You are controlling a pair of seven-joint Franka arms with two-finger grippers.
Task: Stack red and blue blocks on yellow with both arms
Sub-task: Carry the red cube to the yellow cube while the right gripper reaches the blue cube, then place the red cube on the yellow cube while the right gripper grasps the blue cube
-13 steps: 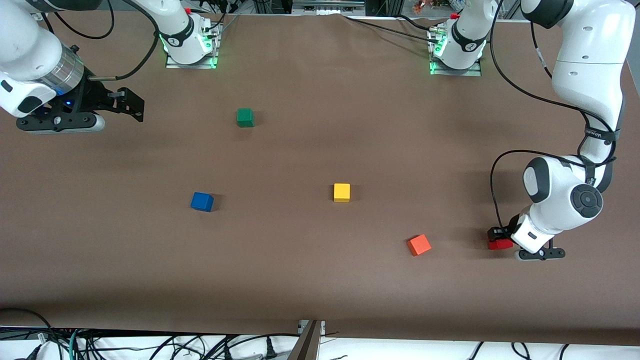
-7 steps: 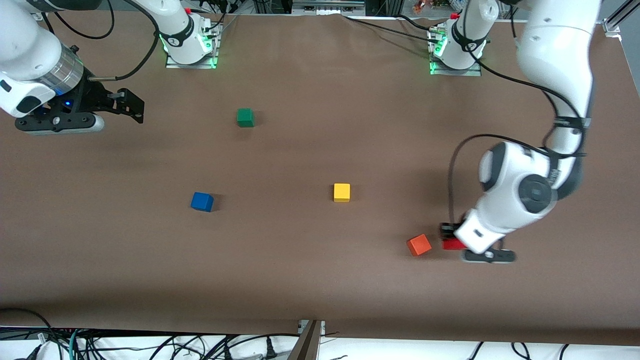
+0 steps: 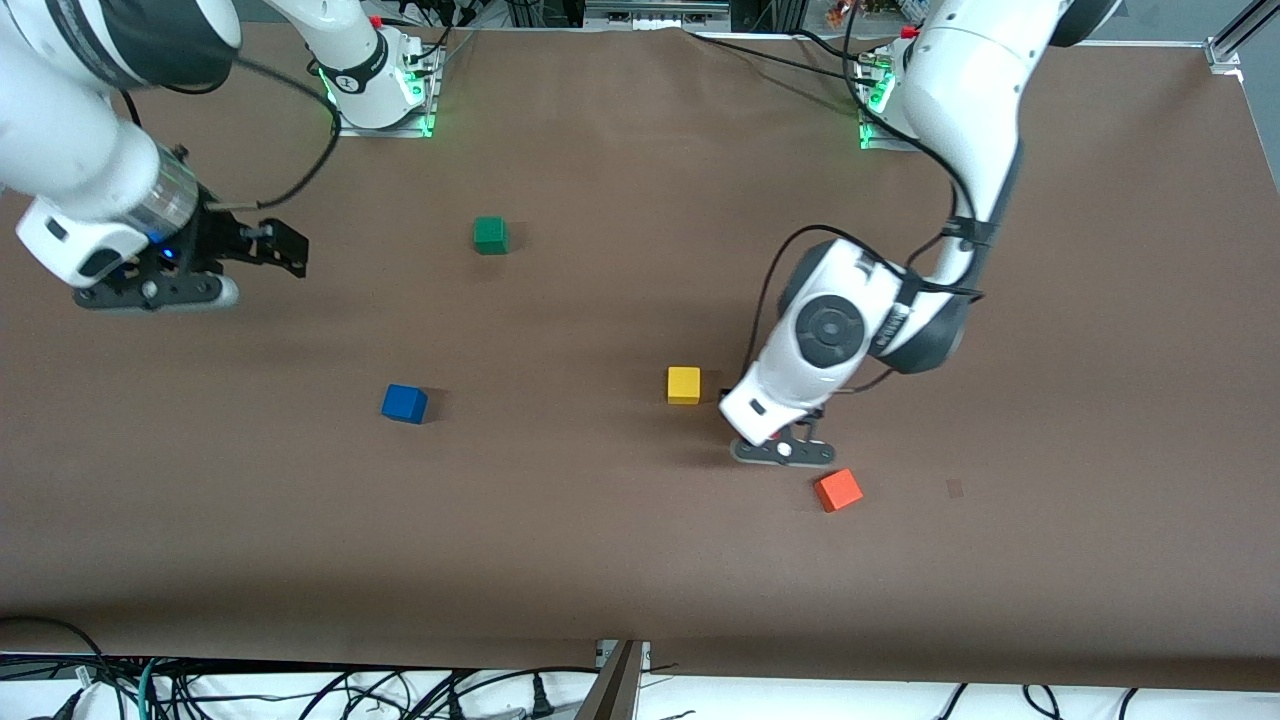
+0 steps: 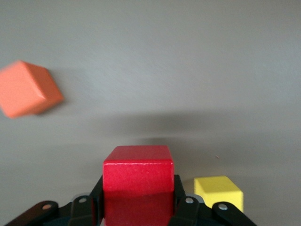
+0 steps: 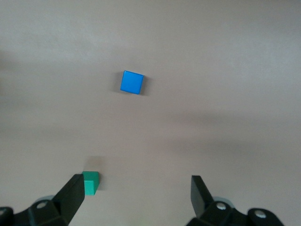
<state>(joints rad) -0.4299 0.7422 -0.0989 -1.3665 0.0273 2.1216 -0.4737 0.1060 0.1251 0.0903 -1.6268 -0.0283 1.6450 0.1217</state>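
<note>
My left gripper point(image 4: 138, 197) is shut on the red block point(image 4: 138, 175), which sits between its black fingers. In the front view the left arm's wrist point(image 3: 790, 395) hides the red block; it hovers just beside the yellow cube point(image 3: 684, 385), toward the left arm's end. The yellow cube also shows in the left wrist view point(image 4: 218, 190), close beside the red block. The blue block point(image 3: 404, 403) lies on the table toward the right arm's end and shows in the right wrist view point(image 5: 132, 82). My right gripper point(image 3: 285, 247) is open and empty, up over the table's right-arm end.
An orange cube point(image 3: 838, 490) lies nearer the front camera than the left arm's wrist and shows in the left wrist view point(image 4: 28, 88). A green cube point(image 3: 490, 235) lies farther back, beside one right fingertip in the right wrist view point(image 5: 91, 182).
The left arm has carried the red block from the table's left-arm end, past the orange cube, to beside the yellow cube. The right gripper has shifted slightly toward the table's middle.
</note>
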